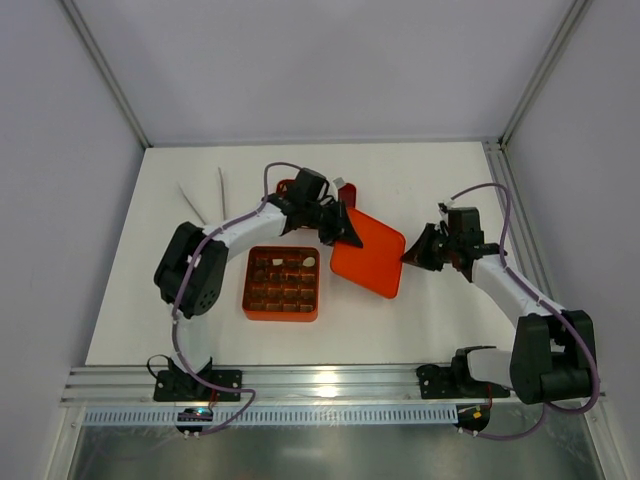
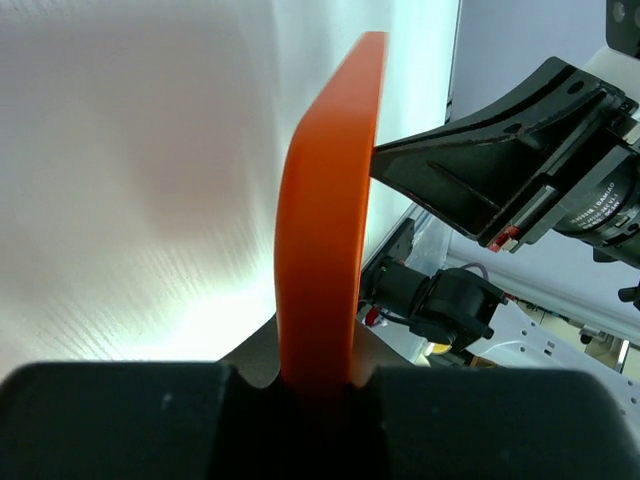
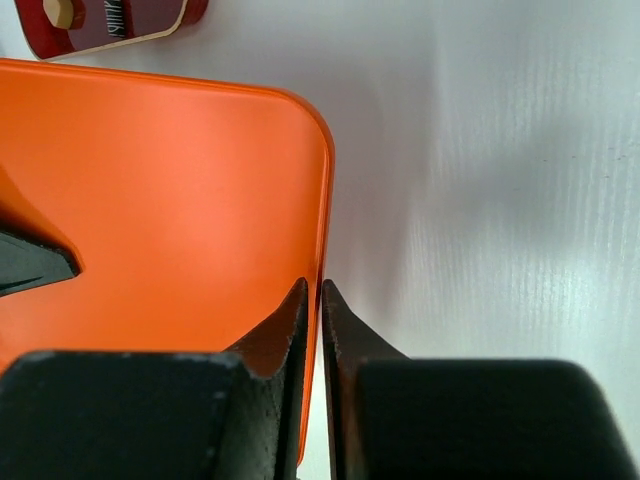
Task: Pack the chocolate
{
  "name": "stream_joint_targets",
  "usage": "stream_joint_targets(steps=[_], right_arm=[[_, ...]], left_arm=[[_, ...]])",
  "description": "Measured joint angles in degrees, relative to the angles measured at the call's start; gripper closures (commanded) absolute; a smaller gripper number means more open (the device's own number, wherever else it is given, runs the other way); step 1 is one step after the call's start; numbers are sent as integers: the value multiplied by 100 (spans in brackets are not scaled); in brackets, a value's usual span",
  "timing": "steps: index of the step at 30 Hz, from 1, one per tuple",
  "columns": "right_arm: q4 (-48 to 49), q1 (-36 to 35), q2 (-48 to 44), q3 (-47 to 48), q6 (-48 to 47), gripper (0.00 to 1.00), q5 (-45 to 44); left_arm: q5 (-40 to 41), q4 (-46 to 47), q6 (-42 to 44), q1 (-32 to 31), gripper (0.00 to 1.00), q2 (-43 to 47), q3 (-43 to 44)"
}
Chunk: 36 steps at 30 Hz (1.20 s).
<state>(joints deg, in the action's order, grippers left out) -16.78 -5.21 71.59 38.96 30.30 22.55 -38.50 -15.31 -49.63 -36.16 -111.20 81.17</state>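
Plainly the white table (image 1: 420, 320) holds little. The biggest thing on it is the flat orange lid (image 1: 368, 252), which is raised, tilted and caught between both arms. The left gripper (image 1: 343, 228) is closed on the lid's near edge, which fills the slot between its fingers. The right gripper (image 1: 410, 254) has its jaws pinched almost together on the rim at the opposite corner.

Just left of the lid and apart from it sits the orange grid box (image 1: 280, 313), uncovered. Behind the lid lies a dark red object (image 3: 100, 25), and two pale sticks (image 1: 193, 205) rest well to the left.

Of the chocolate (image 1: 309, 262), two cream-white pieces are clear, in the box's far row. Brown pieces may fill other cells, but I cannot tell against the orange.

Each piece is likely light, hard, smooth and easily chipped. It would be best taken gently across its flat sides from above. With both grippers occupied by the lid and the cell walls close around each piece, access looks tight.
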Motion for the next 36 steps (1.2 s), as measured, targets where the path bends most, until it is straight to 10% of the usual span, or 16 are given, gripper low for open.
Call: stream_joint_targets(steps=[12, 21, 36], right_arm=[[-94, -544, -326, 210, -238, 34, -737], [-243, -1499, -1213, 361, -776, 26, -2009], [-205, -5423, -1574, 977, -2881, 23, -4951]], left_arm=[[-22, -59, 0, 168, 100, 136, -225], [-111, -219, -55, 472, 100, 361, -354], [-522, -382, -404, 769, 100, 520, -358]])
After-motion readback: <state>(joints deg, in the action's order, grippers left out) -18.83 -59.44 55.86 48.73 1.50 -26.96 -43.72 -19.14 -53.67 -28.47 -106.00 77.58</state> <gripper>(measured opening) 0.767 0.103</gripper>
